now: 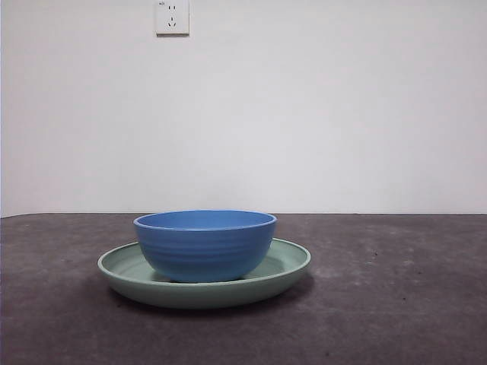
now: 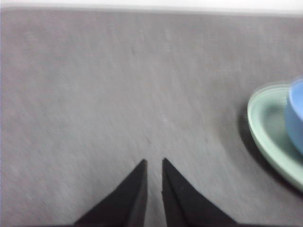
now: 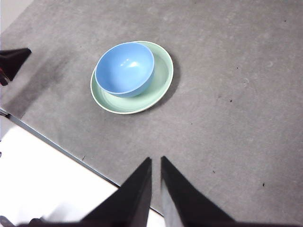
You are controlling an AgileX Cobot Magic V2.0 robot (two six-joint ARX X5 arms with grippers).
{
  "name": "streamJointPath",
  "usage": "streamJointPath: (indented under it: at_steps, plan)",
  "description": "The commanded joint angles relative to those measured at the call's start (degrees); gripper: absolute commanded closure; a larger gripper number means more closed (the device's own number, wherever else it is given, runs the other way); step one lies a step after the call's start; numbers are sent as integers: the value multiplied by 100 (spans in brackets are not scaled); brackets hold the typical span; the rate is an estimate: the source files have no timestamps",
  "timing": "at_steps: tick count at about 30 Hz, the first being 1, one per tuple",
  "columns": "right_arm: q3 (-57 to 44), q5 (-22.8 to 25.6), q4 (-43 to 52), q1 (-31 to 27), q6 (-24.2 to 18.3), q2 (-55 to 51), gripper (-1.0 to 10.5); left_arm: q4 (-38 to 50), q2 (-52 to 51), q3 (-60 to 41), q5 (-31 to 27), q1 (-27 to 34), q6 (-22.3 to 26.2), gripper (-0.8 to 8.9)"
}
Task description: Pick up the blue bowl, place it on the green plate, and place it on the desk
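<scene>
Left gripper (image 2: 154,163) hangs over bare desk (image 2: 118,85), jaws drawn together to a thin slit and grasping nothing; the green plate (image 2: 265,127) and an edge of the blue bowl (image 2: 296,113) show off to one side of it, well apart from the tips. Centre of the front view: blue bowl (image 1: 205,245) sits upright inside the green plate (image 1: 283,268), about midway between the plate's left and right rims, and the plate rests flat on the desk (image 1: 396,304). No arm appears in that view. A white wall socket (image 1: 172,17) is mounted on the wall behind. Right gripper (image 3: 156,163) is raised high near the desk's edge, jaws likewise closed to a narrow gap, empty; bowl (image 3: 125,68) and plate (image 3: 161,87) lie well apart from it. The bowl is empty.
</scene>
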Motion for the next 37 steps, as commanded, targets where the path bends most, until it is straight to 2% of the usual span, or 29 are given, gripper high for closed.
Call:
streamJointPath:
  at_steps: [1,5,37]
  plan:
    - [101,4,87,39,61,26,919,111,-295,-157,-81,101,33,762]
    - [101,7,87,39,61,26,919,365,-393,-254,-577,284,28,762]
    - [94,20,87,33,61,26,919,321,-393,-251,-581,306,-28,763]
